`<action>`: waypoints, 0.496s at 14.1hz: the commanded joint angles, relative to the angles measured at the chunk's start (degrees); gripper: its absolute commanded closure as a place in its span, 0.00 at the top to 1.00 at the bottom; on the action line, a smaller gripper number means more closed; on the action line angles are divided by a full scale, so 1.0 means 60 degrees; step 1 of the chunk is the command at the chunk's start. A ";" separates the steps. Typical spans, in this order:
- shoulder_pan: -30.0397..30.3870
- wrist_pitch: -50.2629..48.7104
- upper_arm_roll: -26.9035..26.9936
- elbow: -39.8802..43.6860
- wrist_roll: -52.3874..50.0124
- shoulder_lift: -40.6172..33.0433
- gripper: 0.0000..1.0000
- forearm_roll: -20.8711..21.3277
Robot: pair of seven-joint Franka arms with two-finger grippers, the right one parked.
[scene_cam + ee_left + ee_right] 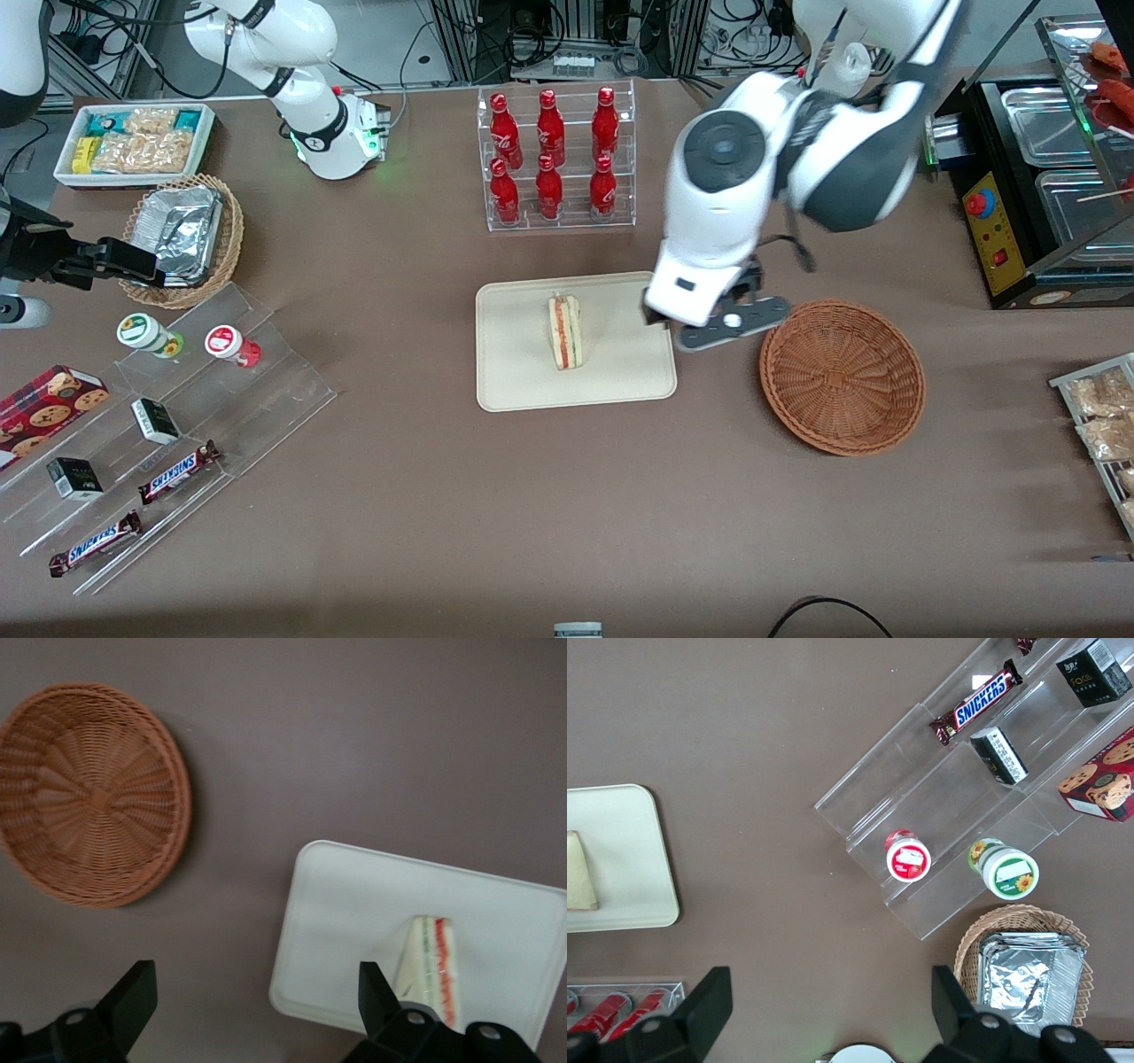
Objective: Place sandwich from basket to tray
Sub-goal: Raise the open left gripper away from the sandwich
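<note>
The sandwich (564,332), a pale bread wedge with red and green filling along its edge, stands on the cream tray (514,372). The wrist view shows the sandwich (431,966) on the tray (354,912) too. The reddish-brown wicker basket (842,377) sits beside the tray toward the working arm's end, and nothing lies in the basket (93,797). My left gripper (700,330) hovers over the gap between tray and basket, above the tray's edge. It is open, its dark fingers (133,997) wide apart with table and the tray's edge between them.
A clear rack of red bottles (554,155) stands farther from the camera than the tray. Toward the parked arm's end are a tan wicker basket with a foil container (182,235), a white snack bin (133,142) and an acrylic display with snacks (168,416). A black appliance (1028,186) flanks the working arm.
</note>
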 commanded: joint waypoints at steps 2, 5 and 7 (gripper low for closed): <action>0.1015 -0.0502 -0.0050 -0.0673 0.1523 -0.1113 1.00 -0.0460; 0.1806 -0.0532 -0.0035 -0.1464 0.2578 -0.2095 1.00 -0.0710; 0.2130 -0.0706 0.0255 -0.1845 0.3456 -0.2695 1.00 -0.1017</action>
